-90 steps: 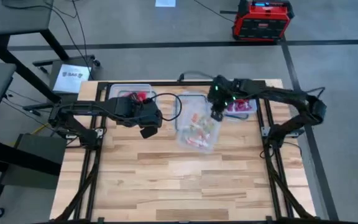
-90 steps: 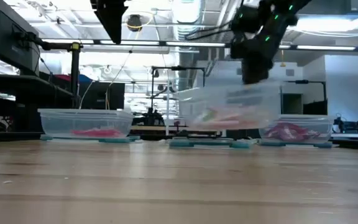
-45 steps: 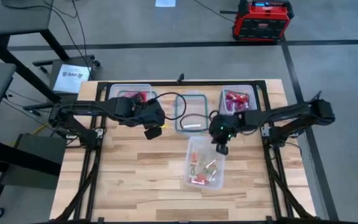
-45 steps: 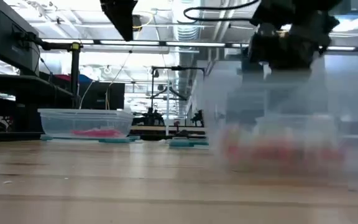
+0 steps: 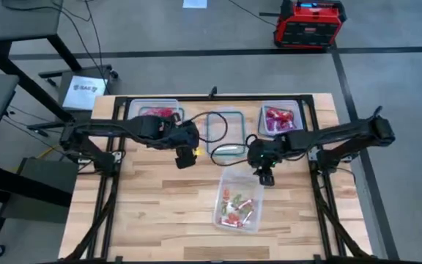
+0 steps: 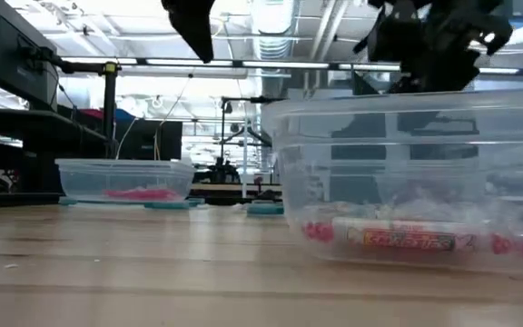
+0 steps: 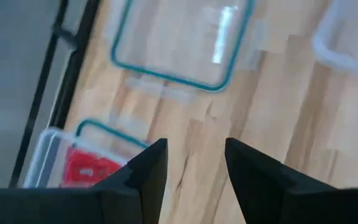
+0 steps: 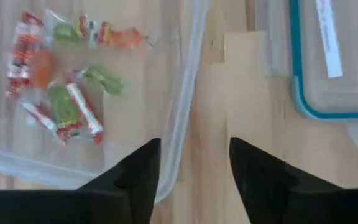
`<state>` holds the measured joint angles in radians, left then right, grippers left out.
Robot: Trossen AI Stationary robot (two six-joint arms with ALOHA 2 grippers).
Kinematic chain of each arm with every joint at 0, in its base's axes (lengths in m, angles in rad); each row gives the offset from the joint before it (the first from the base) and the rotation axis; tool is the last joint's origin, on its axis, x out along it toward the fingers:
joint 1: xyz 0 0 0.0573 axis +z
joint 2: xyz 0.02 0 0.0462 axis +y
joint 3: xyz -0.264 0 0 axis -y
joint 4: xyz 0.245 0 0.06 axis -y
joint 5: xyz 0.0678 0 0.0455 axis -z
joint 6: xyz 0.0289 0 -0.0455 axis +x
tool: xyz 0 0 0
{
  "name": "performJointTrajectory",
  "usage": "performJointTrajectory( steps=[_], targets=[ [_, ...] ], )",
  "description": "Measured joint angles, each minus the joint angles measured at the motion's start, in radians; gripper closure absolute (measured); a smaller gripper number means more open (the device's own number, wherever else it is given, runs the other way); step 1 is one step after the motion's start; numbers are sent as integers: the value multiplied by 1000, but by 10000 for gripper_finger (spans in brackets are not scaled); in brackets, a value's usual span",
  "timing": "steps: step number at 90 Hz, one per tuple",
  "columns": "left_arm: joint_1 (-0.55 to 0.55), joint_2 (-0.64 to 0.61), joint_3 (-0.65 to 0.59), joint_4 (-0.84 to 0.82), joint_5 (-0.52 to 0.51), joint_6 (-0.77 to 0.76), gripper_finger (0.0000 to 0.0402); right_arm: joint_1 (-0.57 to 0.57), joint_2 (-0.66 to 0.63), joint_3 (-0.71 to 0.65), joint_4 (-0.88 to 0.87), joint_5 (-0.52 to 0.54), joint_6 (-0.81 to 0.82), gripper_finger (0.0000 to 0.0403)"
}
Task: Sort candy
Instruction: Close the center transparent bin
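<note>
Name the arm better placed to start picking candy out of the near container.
Right. The right gripper hovers, jaws open, at the rim of the container holding the mixed candy. The left gripper hangs farther off, over bare table near the lid.

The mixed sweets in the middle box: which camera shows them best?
The right wrist view: the mixed sweets show close, red, green and orange wrappers apart. The high view shows small specks; the low view only some through the box wall; the left wrist view just a blurred red bit at its right edge.
</note>
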<state>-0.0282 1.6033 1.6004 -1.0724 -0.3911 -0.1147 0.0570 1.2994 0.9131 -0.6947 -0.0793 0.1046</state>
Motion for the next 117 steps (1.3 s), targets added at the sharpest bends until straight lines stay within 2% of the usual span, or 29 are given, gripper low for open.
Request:
performJointTrajectory(
  steps=[9,14,23,35,49,61,88,98,112,117],
  targets=[
    [51,33,-95,102,148,138,254,5,-17,-1,4,1,13,212],
    [83,47,-163,211,223,209,254,17,-20,-10,14,2,26,212],
    [125,84,-259,376,290,335,254,39,-20,-54,96,6,29,217],
    [158,159,-311,510,296,488,254,55,-19,-149,223,6,54,224],
    [179,280,-315,566,300,570,254,38,-19,-246,351,20,111,231],
    [183,360,-314,655,289,583,254,32,-19,-292,407,38,140,232],
    [179,379,-311,688,265,578,257,26,-19,-303,422,51,134,233],
    [178,398,-310,662,276,610,283,17,-19,-303,423,68,134,233],
    [170,453,-306,669,272,659,371,11,-19,-303,428,71,134,233],
    [166,463,-306,675,253,664,390,13,-19,-303,427,72,134,233]
  ],
)
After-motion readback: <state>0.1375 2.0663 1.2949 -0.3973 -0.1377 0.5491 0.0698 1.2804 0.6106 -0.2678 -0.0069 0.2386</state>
